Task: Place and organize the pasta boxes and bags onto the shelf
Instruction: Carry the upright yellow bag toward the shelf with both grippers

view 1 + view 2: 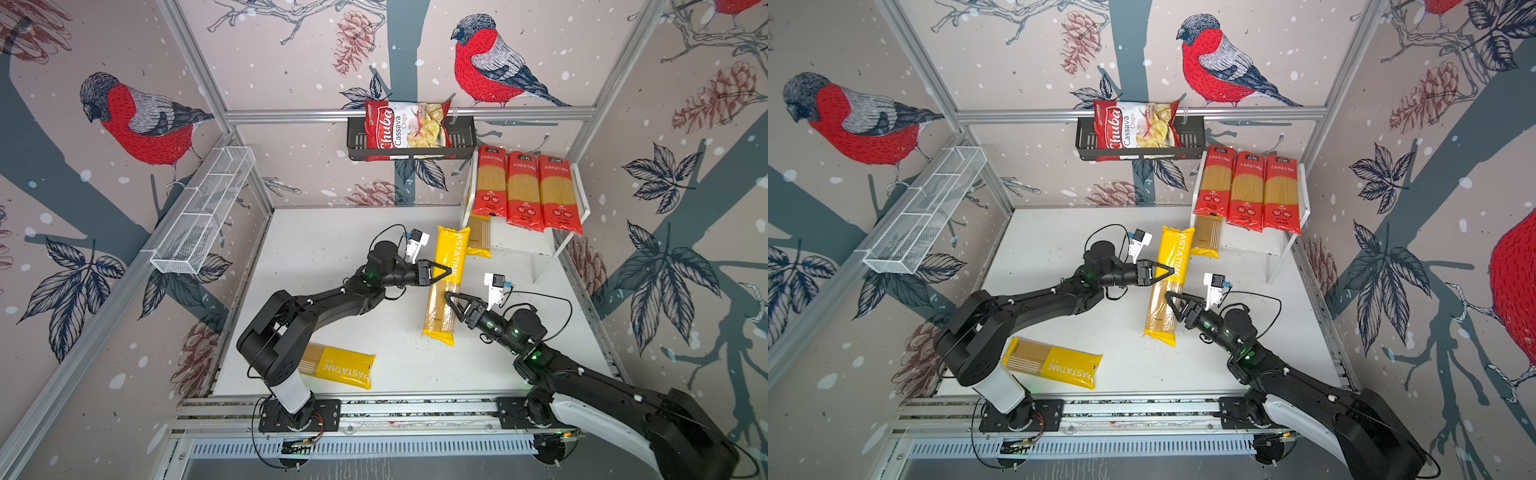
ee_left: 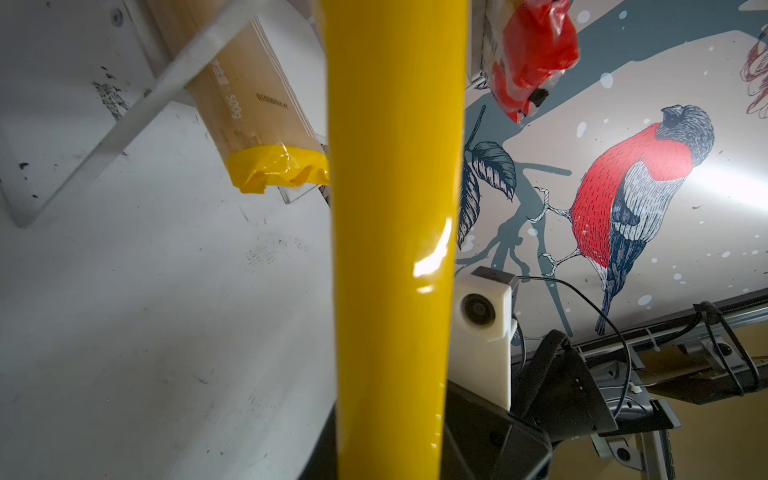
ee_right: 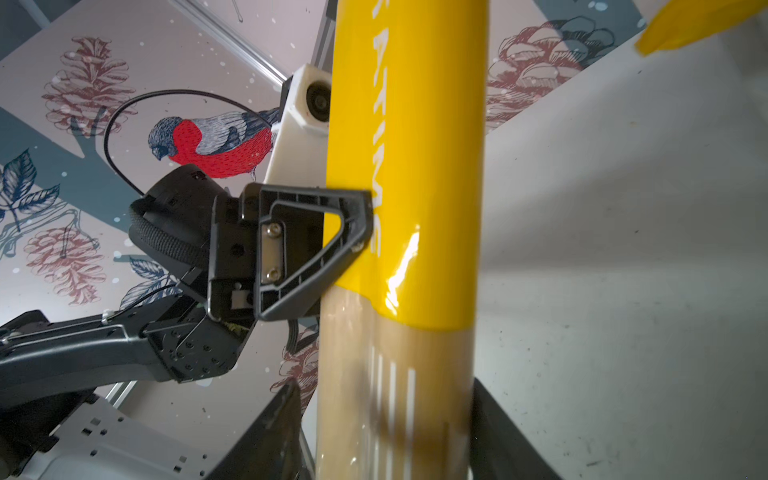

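Note:
A long yellow PASTATIME pasta bag (image 1: 451,249) (image 1: 1173,253) runs lengthwise in mid-table. My left gripper (image 1: 444,272) (image 1: 1169,272) (image 3: 357,220) is shut on its yellow half (image 2: 395,208). My right gripper (image 1: 449,300) (image 1: 1170,298) (image 3: 390,436) stands open, its jaws either side of the bag's clear part (image 3: 399,374) with gaps showing. Three red pasta bags (image 1: 523,191) lie side by side on top of the white shelf (image 1: 523,245). A second yellow bag (image 1: 478,237) lies on the lower board. A third yellow bag (image 1: 336,365) lies flat near the left arm's base.
A black wall basket (image 1: 461,137) at the back holds a Chuba chips bag (image 1: 405,126). A long white wire basket (image 1: 203,208) hangs on the left wall. The shelf's thin legs (image 1: 548,266) stand just right of the held bag.

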Robot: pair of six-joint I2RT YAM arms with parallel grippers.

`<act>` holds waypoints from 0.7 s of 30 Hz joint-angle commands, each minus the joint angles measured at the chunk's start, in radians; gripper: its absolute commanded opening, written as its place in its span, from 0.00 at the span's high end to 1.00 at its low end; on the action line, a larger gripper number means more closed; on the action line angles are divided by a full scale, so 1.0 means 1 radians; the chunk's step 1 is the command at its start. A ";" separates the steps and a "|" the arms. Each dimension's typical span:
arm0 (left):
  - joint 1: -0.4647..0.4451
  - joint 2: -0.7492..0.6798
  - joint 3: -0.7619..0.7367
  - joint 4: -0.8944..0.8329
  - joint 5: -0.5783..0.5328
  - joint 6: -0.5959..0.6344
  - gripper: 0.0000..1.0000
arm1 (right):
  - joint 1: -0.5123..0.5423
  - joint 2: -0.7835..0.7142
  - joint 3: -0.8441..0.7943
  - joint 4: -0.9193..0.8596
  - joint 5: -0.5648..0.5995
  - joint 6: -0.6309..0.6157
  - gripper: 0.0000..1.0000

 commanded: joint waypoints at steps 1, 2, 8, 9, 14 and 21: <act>-0.020 0.034 0.060 0.048 0.026 0.026 1.00 | -0.024 -0.005 -0.008 0.010 0.010 0.011 0.38; -0.027 0.050 0.076 0.043 0.026 0.025 1.00 | -0.029 -0.011 -0.011 0.007 0.010 0.013 0.38; -0.069 0.139 0.176 -0.014 0.023 0.044 1.00 | -0.061 -0.068 -0.040 -0.040 0.050 0.023 0.38; -0.074 0.151 0.190 -0.028 0.021 0.050 1.00 | -0.069 -0.076 -0.046 -0.042 0.050 0.028 0.38; -0.074 0.226 0.297 -0.072 0.016 0.057 1.00 | -0.109 -0.113 -0.060 -0.093 0.039 0.038 0.37; -0.072 0.331 0.439 -0.050 -0.004 -0.026 1.00 | -0.153 -0.141 -0.099 -0.118 0.023 0.077 0.32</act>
